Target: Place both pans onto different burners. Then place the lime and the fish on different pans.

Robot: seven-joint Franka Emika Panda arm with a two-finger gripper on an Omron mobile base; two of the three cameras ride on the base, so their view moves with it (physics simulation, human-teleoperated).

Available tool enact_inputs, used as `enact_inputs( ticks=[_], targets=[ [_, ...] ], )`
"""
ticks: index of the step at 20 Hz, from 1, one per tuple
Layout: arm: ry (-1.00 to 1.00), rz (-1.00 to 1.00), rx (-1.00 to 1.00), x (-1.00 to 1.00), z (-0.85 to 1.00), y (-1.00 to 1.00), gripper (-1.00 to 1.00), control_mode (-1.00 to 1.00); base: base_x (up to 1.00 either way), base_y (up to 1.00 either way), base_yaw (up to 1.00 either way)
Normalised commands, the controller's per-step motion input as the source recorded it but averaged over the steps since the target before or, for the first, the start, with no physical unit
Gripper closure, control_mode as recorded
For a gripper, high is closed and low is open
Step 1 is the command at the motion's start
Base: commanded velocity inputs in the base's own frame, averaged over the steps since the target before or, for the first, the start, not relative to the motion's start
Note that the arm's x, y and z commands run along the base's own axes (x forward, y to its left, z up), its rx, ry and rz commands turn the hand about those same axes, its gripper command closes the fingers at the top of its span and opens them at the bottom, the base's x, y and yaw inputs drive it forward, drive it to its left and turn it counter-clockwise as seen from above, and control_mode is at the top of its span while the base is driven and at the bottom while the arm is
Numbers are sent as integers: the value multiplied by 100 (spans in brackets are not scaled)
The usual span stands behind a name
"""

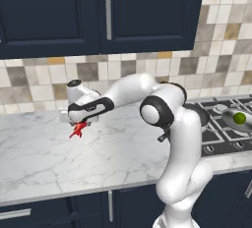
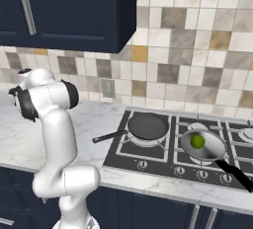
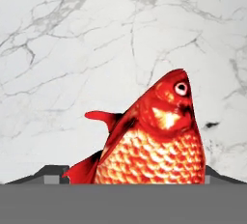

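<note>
Count at this frame:
- Pans: 2. One matte black pan with long handle; one grey metal pan.
- Limes: 1, the lime.
- Fish: 1, the red-orange fish.
- Burners: at least 4 partly visible on the cooktop; full count cannot be told.
- Control knobs along the front edge: 4 in the right base view.

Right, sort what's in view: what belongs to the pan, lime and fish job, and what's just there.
Job:
- fish, held between the gripper fingers
- lime, in the grey pan
- black pan, empty, on a burner

Just there:
- marble counter
- wall outlet
- cooktop knobs
</note>
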Motion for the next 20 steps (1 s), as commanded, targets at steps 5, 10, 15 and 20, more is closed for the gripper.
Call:
enact_inputs(
  ticks=[5, 10, 15, 20],
  targets=[
    [5, -3, 0, -38, 20, -57, 100, -100, 0, 0, 0],
    [8, -6, 0, -36, 24, -60, 100, -100, 0, 0, 0],
    [7, -6, 1, -29, 22, -60, 100, -100, 0, 0, 0],
    [4, -4, 0, -30, 16, -60, 100, -100, 0, 0, 0]
  ],
)
